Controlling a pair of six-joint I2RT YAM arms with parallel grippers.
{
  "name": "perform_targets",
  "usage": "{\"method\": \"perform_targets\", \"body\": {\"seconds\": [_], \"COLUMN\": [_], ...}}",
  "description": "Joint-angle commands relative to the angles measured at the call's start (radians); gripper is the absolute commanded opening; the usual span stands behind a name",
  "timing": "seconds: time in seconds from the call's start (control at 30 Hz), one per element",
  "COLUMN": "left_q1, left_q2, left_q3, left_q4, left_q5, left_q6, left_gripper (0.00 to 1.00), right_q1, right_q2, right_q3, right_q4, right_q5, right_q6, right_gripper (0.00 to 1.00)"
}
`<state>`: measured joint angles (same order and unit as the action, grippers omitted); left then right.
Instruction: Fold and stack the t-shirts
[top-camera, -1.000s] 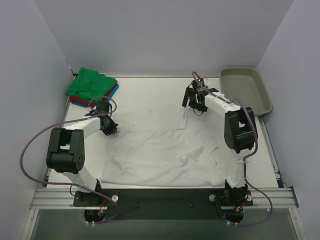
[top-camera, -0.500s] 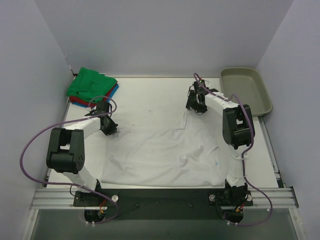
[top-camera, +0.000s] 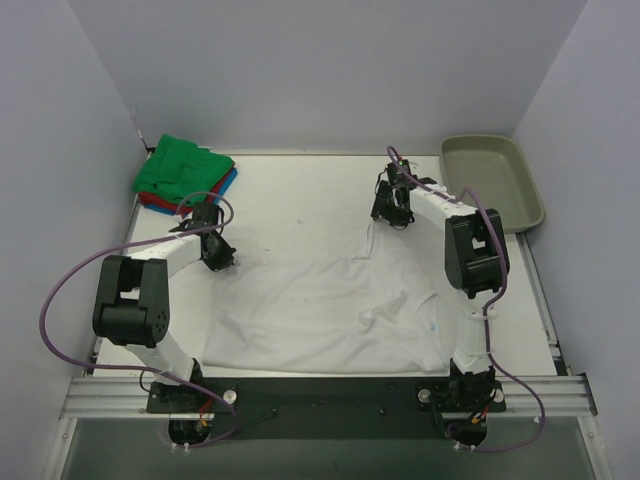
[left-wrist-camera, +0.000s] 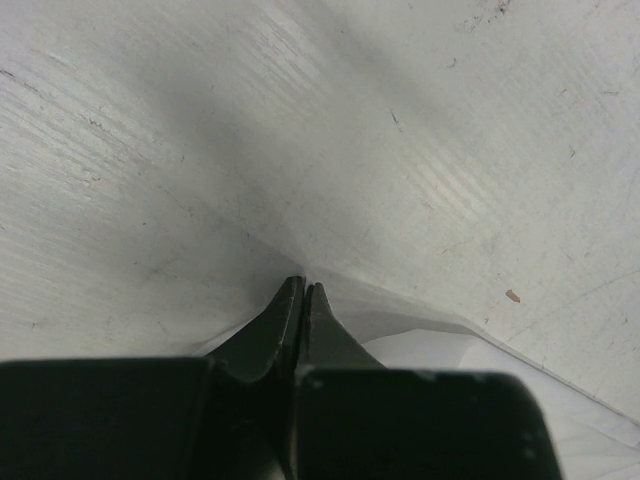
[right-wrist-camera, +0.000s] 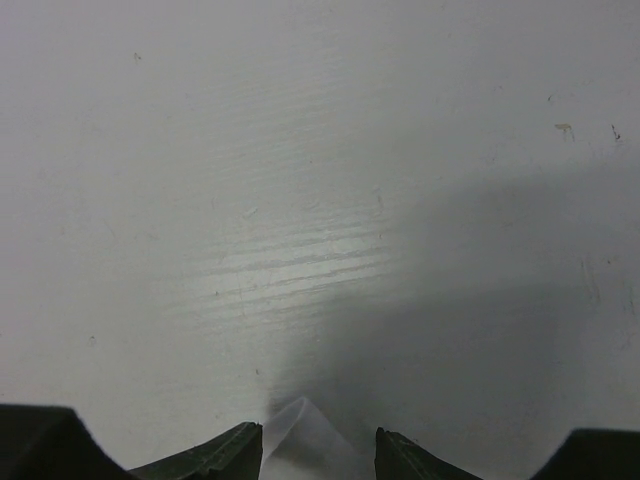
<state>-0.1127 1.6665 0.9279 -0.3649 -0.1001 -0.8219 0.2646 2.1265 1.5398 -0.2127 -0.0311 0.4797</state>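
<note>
The white t-shirt (top-camera: 320, 305) lay spread and rumpled on the near half of the white table (top-camera: 290, 190), between the two arms. Its far left corner ran up to the left gripper (top-camera: 222, 258), and its far right corner reached toward the right gripper (top-camera: 386, 216), which stood farther back on the table. The folded t-shirts sat stacked in the far left corner, the green one (top-camera: 180, 168) on top, with red (top-camera: 150, 200) and blue (top-camera: 229, 184) edges showing beneath. The grey-beige tray (top-camera: 490, 175) was at the far right, well apart from the cloth.

The overhead camera did not show how either pair of jaws stood. The left wrist camera did: the left gripper (left-wrist-camera: 303, 292) had its fingers pressed together, and a ridge of white cloth (left-wrist-camera: 420, 330) was drawn up to their tips, pinched. In the right wrist camera, the right gripper (right-wrist-camera: 318, 432) had its fingers spread, with a small pointed tip of white cloth (right-wrist-camera: 300, 440) lying between them. Whether they touched it I cannot tell.
</note>
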Motion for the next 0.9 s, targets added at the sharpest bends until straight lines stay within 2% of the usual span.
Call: {"method": "perform_targets", "body": {"seconds": [0.0, 0.13, 0.23, 0.27, 0.33, 0.57, 0.87], "left_q1": [-0.004, -0.004, -0.002, -0.004, -0.004, -0.001, 0.008], "left_q2": [-0.016, -0.019, -0.019, -0.020, -0.024, -0.071, -0.201], "left_q3": [0.009, 0.008, 0.005, 0.003, 0.002, 0.017, 0.014], "left_q4": [-0.008, -0.006, -0.006, -0.008, -0.011, -0.026, -0.095], "left_q5": [-0.015, -0.015, -0.016, -0.016, -0.018, -0.027, -0.038], "left_q6": [0.013, 0.013, 0.013, 0.013, 0.010, 0.018, 0.053], "left_gripper": [0.00, 0.00, 0.00, 0.00, 0.00, 0.00, 0.00], "right_q1": [0.012, 0.012, 0.012, 0.010, 0.012, 0.012, 0.015], "right_q2": [0.027, 0.030, 0.035, 0.038, 0.038, -0.039, -0.385], "right_q3": [0.031, 0.033, 0.037, 0.039, 0.039, 0.008, -0.199], "right_q4": [-0.017, -0.017, -0.020, -0.024, -0.028, -0.037, -0.034], "right_q5": [-0.015, -0.015, -0.015, -0.015, -0.010, 0.026, 0.123], "right_q6": [0.016, 0.019, 0.023, 0.025, 0.026, -0.001, -0.046], "right_gripper": [0.45, 0.36, 0.21, 0.10, 0.00, 0.00, 0.00]}}
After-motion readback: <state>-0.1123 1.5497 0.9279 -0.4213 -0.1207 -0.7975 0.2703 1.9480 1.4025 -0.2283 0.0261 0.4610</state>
